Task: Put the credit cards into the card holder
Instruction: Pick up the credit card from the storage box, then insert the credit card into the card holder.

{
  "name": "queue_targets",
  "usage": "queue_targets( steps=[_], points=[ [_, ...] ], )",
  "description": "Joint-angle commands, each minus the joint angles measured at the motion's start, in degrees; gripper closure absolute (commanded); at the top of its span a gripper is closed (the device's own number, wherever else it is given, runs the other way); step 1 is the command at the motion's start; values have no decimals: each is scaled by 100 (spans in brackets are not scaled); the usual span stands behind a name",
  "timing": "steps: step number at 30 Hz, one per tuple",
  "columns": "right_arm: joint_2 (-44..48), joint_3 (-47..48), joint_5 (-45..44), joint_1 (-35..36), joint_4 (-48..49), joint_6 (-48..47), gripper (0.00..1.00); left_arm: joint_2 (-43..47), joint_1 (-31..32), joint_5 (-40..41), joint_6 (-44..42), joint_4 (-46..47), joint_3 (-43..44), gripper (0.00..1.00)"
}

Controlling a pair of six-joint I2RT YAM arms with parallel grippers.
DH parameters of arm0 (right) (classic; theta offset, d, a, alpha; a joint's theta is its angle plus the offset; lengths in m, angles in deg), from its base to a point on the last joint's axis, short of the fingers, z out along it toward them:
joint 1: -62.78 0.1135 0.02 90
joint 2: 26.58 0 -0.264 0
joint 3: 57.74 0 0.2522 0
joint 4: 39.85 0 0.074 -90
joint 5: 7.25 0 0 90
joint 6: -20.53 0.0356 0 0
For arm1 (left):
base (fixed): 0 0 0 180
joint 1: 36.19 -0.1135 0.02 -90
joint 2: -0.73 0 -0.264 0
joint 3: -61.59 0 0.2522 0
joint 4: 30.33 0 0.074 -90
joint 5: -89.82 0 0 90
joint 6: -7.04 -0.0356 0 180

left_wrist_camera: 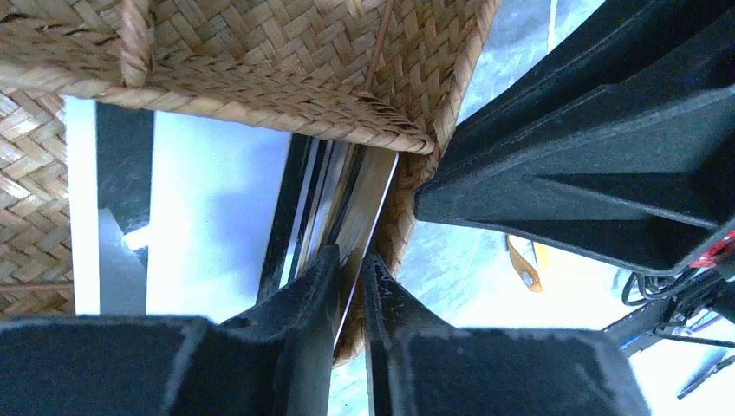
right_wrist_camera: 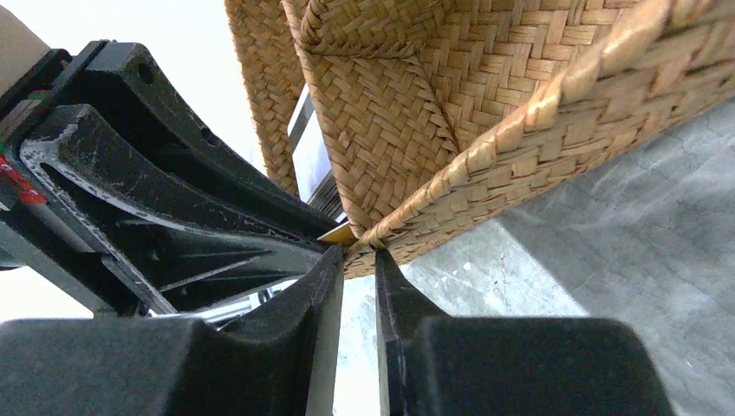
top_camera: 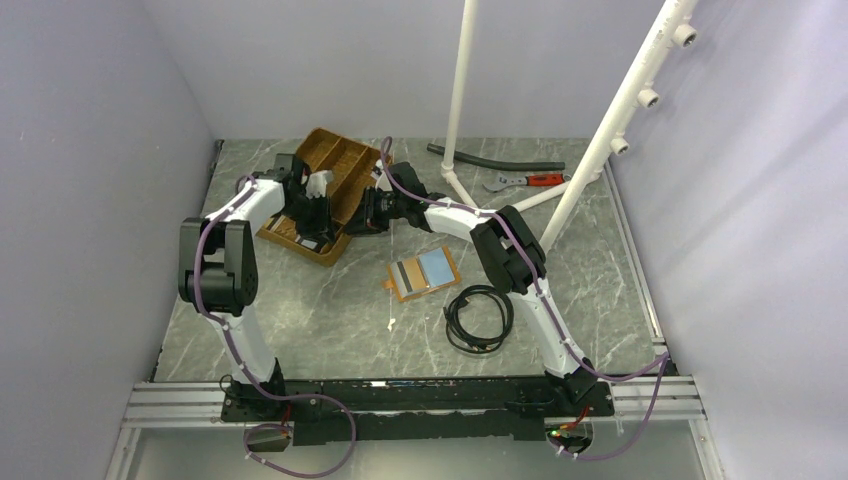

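Several credit cards (left_wrist_camera: 208, 199), whitish and dark, stand on edge inside a woven tray (top_camera: 340, 160) at the back left. My left gripper (left_wrist_camera: 351, 256) is closing on the outermost card (left_wrist_camera: 368, 195), both fingertips inside the tray. My right gripper (right_wrist_camera: 357, 253) pinches the tray's near corner (right_wrist_camera: 381, 234). In the top view both grippers, left (top_camera: 318, 215) and right (top_camera: 362, 212), meet at the tray's near side. The orange card holder (top_camera: 425, 272) lies open mid-table, with a grey card with a dark stripe showing across from its pale blue pocket.
A coiled black cable (top_camera: 478, 318) lies just right of the card holder. Behind stand a white pipe frame (top_camera: 460, 90), a black hose (top_camera: 495, 160) and a red-handled wrench (top_camera: 525, 181). Grey walls close in the left, right and back.
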Motion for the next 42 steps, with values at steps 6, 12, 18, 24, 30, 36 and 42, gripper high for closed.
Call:
queue_targets(
  steps=[6, 12, 18, 24, 30, 36, 42],
  points=[
    [138, -58, -201, 35, -66, -167, 83, -7, 60, -570, 275, -420, -179, 76],
    [167, -63, -187, 24, -89, -211, 84, 160, 60, 314, 466, -640, 98, 100],
    [374, 133, -465, -13, -870, -868, 81, 1175, 69, 889, 699, -1022, 540, 100],
    [1085, 494, -1543, -35, -2799, -2411, 63, 2134, 73, 63, 1268, -748, 393, 100],
    [2380, -1483, -1683, -638, -3079, -3167, 51, 2687, 624, -1153, 2892, 1017, -850, 100],
    [3368, -3078, -1446, -1209, -2804, -3688, 73, 2450, 1744, -840, 4691, 3611, -2263, 100],
    [3470, -3777, -1684, -1268, -2350, -3638, 100, 1522, 2460, -490, 5425, 4615, -2437, 100]
  ],
)
